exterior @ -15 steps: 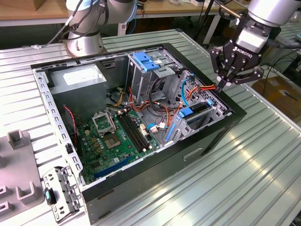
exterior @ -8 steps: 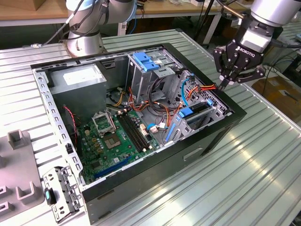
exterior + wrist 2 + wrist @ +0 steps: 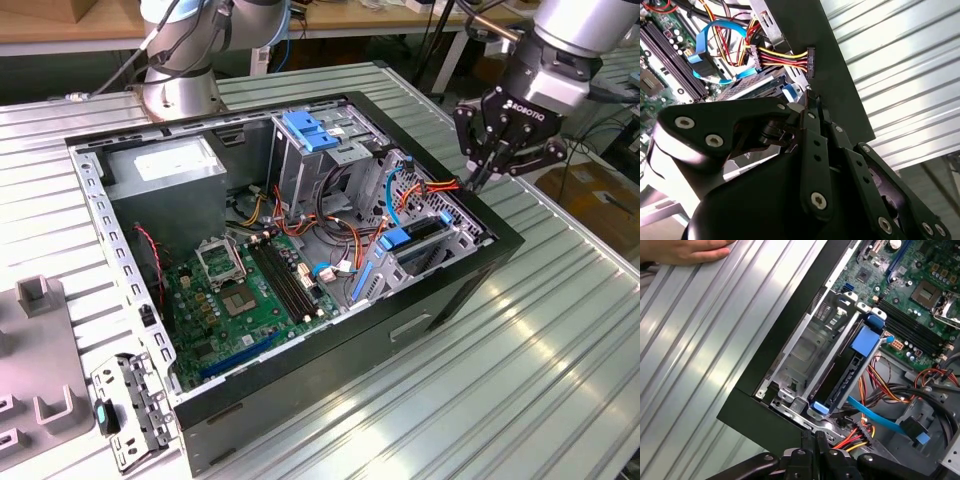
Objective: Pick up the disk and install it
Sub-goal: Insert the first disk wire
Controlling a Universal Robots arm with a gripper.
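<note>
Black case (image 3: 330,330) lies open on the ribbed surface (image 3: 560,340); the disk (image 3: 852,372) sits edge-up in its bay at the case wall. Jaws of the gripper (image 3: 483,180), pressed together and empty, hover just above it. Orange and yellow wires (image 3: 862,437) beside the bay could snag.

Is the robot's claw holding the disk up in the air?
No, the gripper is pinched shut on nothing above the case's edge, and the disk sits down in its bay.
</note>
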